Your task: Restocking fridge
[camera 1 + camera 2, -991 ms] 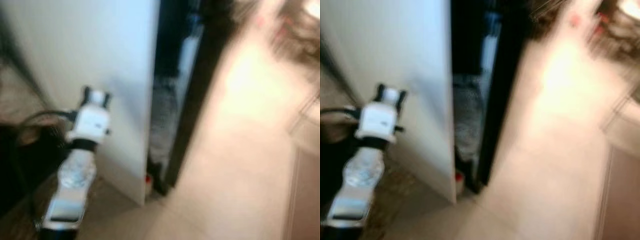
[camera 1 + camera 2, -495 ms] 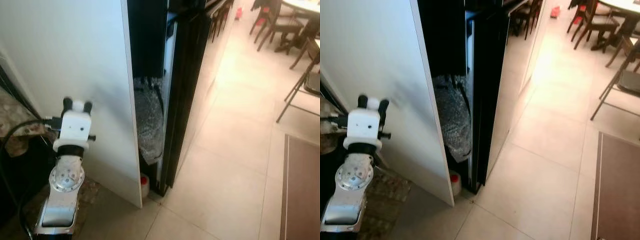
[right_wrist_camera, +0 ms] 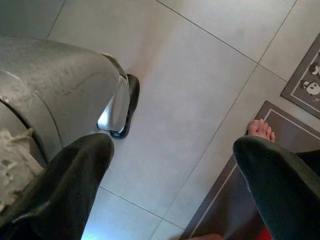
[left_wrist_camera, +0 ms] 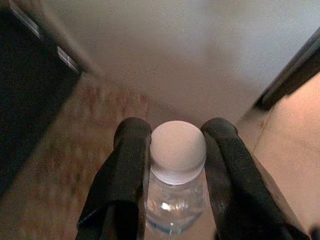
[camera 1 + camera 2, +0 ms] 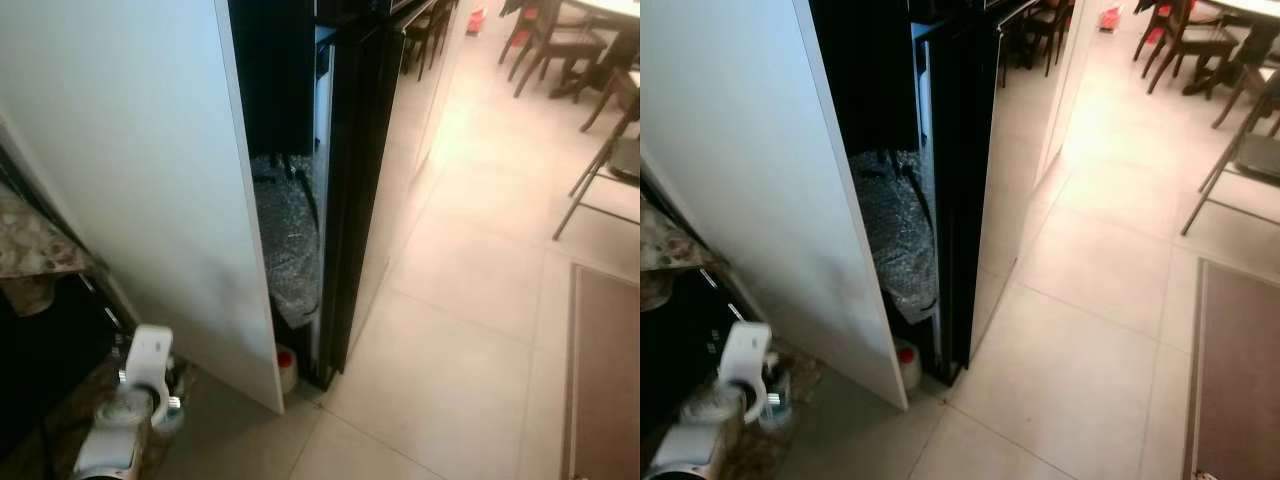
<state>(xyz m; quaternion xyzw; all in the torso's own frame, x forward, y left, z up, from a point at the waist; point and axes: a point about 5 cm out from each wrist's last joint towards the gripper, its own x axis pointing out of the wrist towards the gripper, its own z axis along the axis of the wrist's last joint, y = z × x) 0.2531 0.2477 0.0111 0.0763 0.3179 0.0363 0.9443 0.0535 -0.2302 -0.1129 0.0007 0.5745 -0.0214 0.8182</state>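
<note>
Clear plastic water bottle with a white screw cap (image 4: 178, 150) is the thing being restocked, and the left gripper (image 4: 175, 165) has its two black fingers pinched on either side of the neck, right under the cap. Grabbing it there makes sense to me, since the cap's lip should stop it sliding down. In the head views that arm hangs low at the near left, close to the floor, with the bottle (image 5: 777, 402) dangling beside the white wrist.

The tall black glossy fridge (image 5: 375, 150) sits just ahead, a bit right of the bottle, next to a white side panel (image 5: 130, 180). There's a dark gap between the two with a crinkly silver foil-like bundle (image 5: 288, 240) stuffed in it, and a small white container with a red cap (image 5: 286, 368) on the floor at the bottom. I can't see an open door or a shelf from here.

The right gripper (image 3: 170, 170) has its fingers spread wide with nothing in them, hanging idle over the pale floor tiles (image 3: 190, 90) near a silver bin (image 3: 55, 85). A person's bare toes (image 3: 261, 130) rest on a dark mat there.

My guess is the robot needs to get round to the fridge front first.
</note>
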